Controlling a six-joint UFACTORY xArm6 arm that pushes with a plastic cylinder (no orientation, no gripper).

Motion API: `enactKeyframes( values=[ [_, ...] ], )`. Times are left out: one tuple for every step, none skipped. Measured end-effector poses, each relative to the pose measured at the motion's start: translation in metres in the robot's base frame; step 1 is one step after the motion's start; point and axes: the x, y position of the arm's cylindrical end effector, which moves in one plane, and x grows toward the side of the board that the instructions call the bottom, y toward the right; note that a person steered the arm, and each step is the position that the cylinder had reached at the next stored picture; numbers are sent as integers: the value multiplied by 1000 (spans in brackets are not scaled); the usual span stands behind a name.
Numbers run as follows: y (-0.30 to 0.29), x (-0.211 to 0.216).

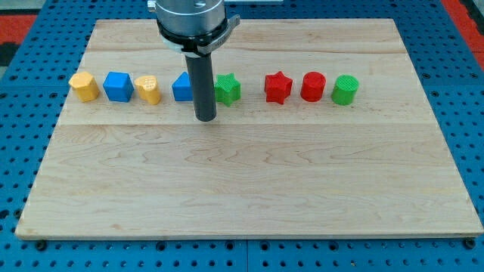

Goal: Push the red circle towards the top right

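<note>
The red circle (pixel 312 86) sits in a row of blocks across the upper part of the wooden board (pixel 249 189). A red star (pixel 277 87) is just to its left and a green circle (pixel 345 90) just to its right. My tip (pixel 206 119) rests on the board well to the left of the red circle, just below the gap between a blue block (pixel 181 88) and a green star (pixel 227 88). The rod hides part of the blue block.
Further left in the row are a yellow block (pixel 148 89), a blue cube (pixel 118 86) and a yellow hexagon-like block (pixel 84 87). The board lies on a blue pegboard surface (pixel 23 91). The arm's mount (pixel 190 23) hangs over the top centre.
</note>
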Motion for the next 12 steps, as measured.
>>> enactKeyframes(
  values=[
    [-6,0],
    [-12,0],
    [-13,0],
    [-13,0],
    [-15,0],
    [-16,0],
    [-22,0],
    [-45,-4],
    [-64,-9],
    [-77,-15],
    [-88,-20],
    [-95,-23]
  ],
)
